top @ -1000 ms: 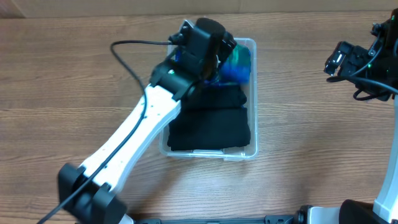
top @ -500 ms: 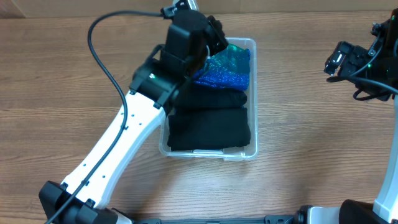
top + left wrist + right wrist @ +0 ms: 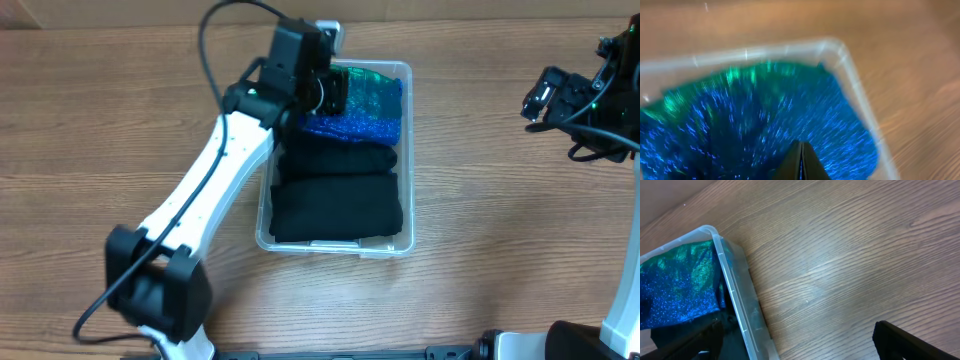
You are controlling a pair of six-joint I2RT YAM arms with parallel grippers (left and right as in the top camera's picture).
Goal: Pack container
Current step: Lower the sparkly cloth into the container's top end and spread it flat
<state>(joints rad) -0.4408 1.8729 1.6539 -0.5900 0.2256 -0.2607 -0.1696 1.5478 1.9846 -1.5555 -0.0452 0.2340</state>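
The container [image 3: 408, 160] is a clear rectangular bin in the middle of the table. It holds a sparkly blue-green cloth [image 3: 365, 108] at its far end and two folded black garments [image 3: 337, 205] nearer me. My left gripper [image 3: 335, 92] hangs over the bin's far-left corner. In the left wrist view, the left gripper [image 3: 801, 146] is shut with nothing between its fingers, just above the cloth [image 3: 765, 115]. My right gripper [image 3: 542, 100] hovers far right of the bin. It stands open and empty [image 3: 796, 330] over bare wood beside the container's rim [image 3: 732, 285].
A black cable [image 3: 225, 20] loops from the left arm over the table's far-left part. The left arm's white link [image 3: 215, 170] runs diagonally along the bin's left side. Wooden tabletop [image 3: 500, 220] lies all round the bin.
My left gripper has shut and moved down near the bin's far-left corner, above the blue-green cloth, which now lies in the bin. The right arm has not moved.
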